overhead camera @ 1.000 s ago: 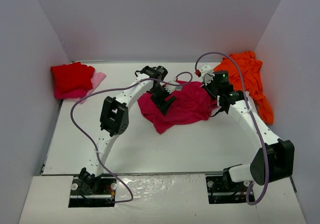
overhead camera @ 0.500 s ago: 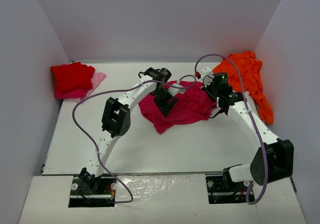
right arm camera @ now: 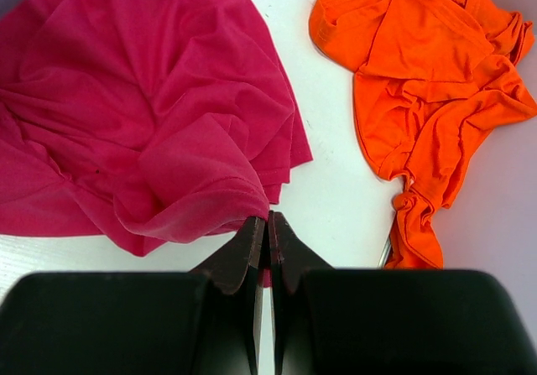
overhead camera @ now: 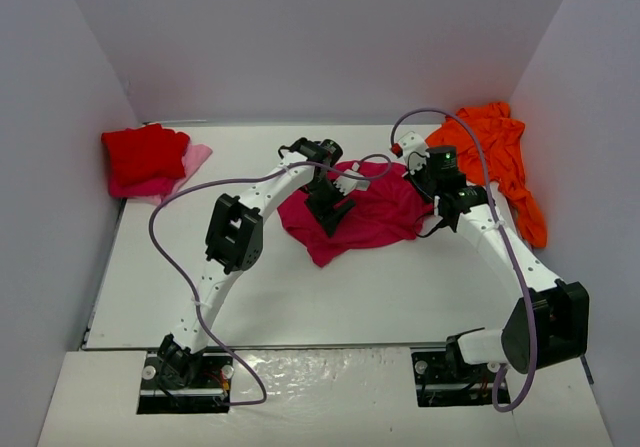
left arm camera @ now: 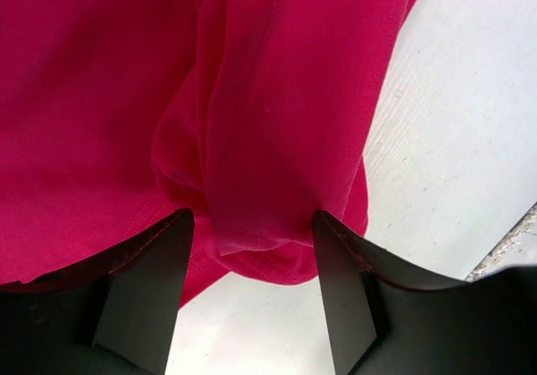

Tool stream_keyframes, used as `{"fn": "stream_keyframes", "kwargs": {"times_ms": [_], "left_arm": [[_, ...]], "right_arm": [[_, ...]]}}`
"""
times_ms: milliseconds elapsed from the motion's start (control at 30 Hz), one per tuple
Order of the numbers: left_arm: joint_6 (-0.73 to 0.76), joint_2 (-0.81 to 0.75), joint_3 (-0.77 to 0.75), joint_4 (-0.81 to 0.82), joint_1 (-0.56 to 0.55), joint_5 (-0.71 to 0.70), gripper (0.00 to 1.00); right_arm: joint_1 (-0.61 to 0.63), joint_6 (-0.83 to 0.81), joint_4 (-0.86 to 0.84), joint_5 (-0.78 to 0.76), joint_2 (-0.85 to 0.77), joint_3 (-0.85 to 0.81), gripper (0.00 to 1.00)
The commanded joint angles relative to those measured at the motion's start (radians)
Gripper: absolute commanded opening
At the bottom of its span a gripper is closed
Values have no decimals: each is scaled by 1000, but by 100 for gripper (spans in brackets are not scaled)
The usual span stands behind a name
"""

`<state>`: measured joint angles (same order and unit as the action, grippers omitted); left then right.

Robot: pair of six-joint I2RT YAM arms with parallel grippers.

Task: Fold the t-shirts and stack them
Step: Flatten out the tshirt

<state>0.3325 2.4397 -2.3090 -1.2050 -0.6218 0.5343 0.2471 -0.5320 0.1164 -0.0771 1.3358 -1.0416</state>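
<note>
A crumpled magenta-pink t-shirt (overhead camera: 375,217) lies mid-table. My left gripper (overhead camera: 335,212) hangs over its left part. In the left wrist view that gripper (left arm camera: 252,214) is open, its fingers (left arm camera: 151,283) standing either side of a hemmed fold of the magenta cloth (left arm camera: 260,140), just above the table. My right gripper (right arm camera: 268,216) is shut on the magenta shirt's (right arm camera: 143,98) right edge, lifting it a little; the same gripper (overhead camera: 418,182) shows from above. An orange t-shirt (overhead camera: 500,157) lies crumpled at the far right (right arm camera: 428,81). A folded red t-shirt (overhead camera: 143,150) rests at the far left.
Pale pink cloth (overhead camera: 197,156) lies under the red shirt. Purple cables (overhead camera: 160,217) loop off both arms above the white table (overhead camera: 300,297). Grey walls enclose the left, back and right sides; the orange shirt lies against the right wall.
My left gripper has shifted slightly right over the magenta shirt, its jaws narrowing a little around the fold. The right gripper has stayed shut on the shirt's edge, barely moving.
</note>
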Motion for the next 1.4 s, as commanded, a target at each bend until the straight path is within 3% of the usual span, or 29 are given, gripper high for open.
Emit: {"fn": "stream_keyframes", "kwargs": {"times_ms": [0,100,200,267,333,500,633,767,900,1100,1233,1367], "left_arm": [[7,-51,5,-9,9,-19,57],[8,-49,9,-9,10,-11,57],[8,-38,2,-14,11,-2,43],[5,-25,-8,-17,8,-3,15],[-1,-17,-18,-21,10,-12,0],[7,-45,-15,-25,8,-47,0],[19,-163,-32,-23,19,-176,0],[38,-283,-152,-85,33,-281,0],[41,-442,-292,-113,66,-481,0],[82,-749,-242,-48,99,-643,0],[126,-947,-296,-163,118,-477,0],[132,-1099,-364,-191,261,-297,0]], "right_arm": [[-9,-2,-68,-26,-46,4,0],[-9,1,-69,-20,-41,6,0],[-9,4,-72,-17,-40,8,0],[-9,3,-73,-18,-40,9,0],[-10,1,-74,-21,-41,11,0],[-13,-5,-77,-30,-44,16,0],[-27,-10,-92,-50,-47,-5,0],[-55,1,-105,-71,-47,-87,0],[-81,32,-189,-116,-58,-171,0],[-103,72,-203,-83,-139,-304,0],[-104,82,-142,0,-204,-374,0],[-120,90,-38,44,-258,-460,0]]}}
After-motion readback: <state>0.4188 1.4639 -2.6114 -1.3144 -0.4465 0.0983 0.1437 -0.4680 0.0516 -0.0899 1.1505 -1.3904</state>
